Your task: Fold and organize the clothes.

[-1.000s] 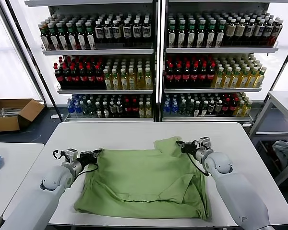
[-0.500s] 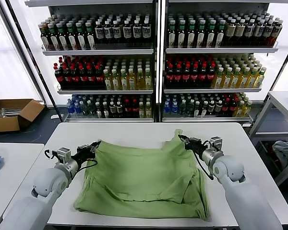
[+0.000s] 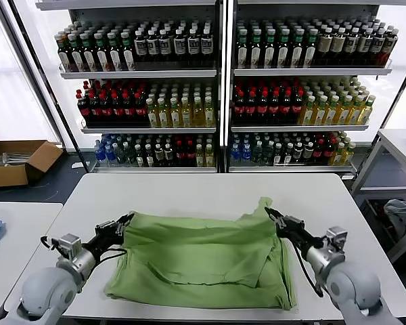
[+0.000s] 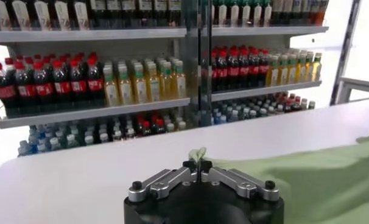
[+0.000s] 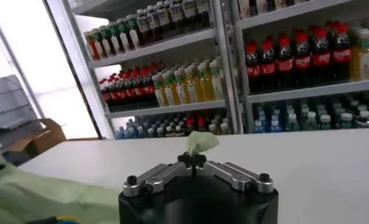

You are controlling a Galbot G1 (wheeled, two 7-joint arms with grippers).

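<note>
1. Drew both grippers nearer the robot since the earlier frames, dragging the far edge of the shirt (image 3: pixel 203 261) back over its lower part
2. Left gripper (image 3: pixel 124 223): jaws pinched tight on the far-left corner of the cloth, a green tuft poking between the fingertips (image 4: pixel 198 159) in the left wrist view
3. Right gripper (image 3: pixel 273 217): likewise clamped on the far-right corner, raised in a small peak (image 5: pixel 200 142)
4. Shirt lay near the front edge of the white table (image 3: pixel 189 189), top half partly doubled over, wrinkled at the right
5. Judged early: first fold under way, corners not yet laid down or released, further folds and tidying left
6. Behind: shelves of bottles (image 3: pixel 216 95); cardboard box (image 3: pixel 17 159) on the floor at left
</note>
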